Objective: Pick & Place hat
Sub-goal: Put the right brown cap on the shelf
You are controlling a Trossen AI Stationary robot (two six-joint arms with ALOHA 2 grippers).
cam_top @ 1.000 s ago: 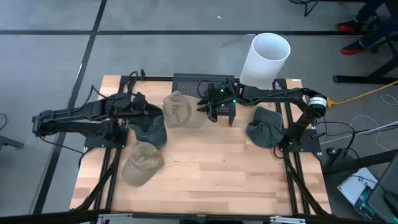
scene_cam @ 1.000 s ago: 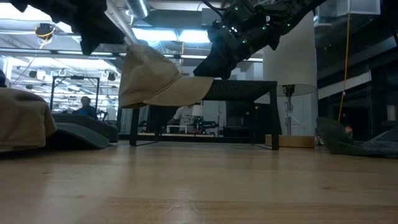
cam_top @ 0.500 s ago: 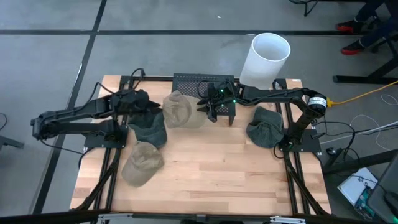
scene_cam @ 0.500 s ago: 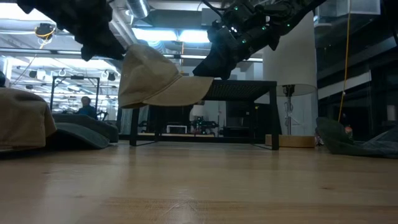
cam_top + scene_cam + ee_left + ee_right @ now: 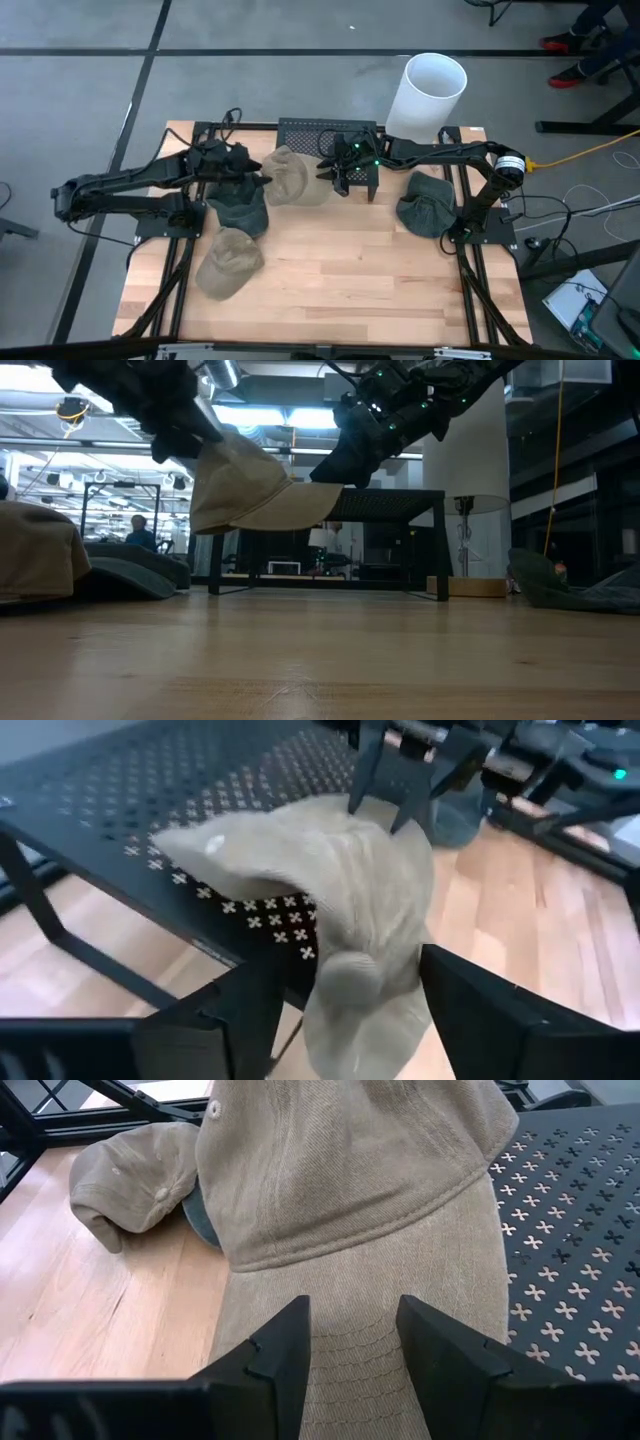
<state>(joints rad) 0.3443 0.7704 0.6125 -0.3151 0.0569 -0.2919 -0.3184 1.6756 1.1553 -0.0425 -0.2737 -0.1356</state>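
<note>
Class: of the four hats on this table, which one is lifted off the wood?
The tan hat by the black perforated rack, its brim at the right gripper. The other three hats lie flat on the table.

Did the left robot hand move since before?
Yes. The left gripper slid rightward toward the black perforated rack, closing in on the tan hat held over it.
</note>
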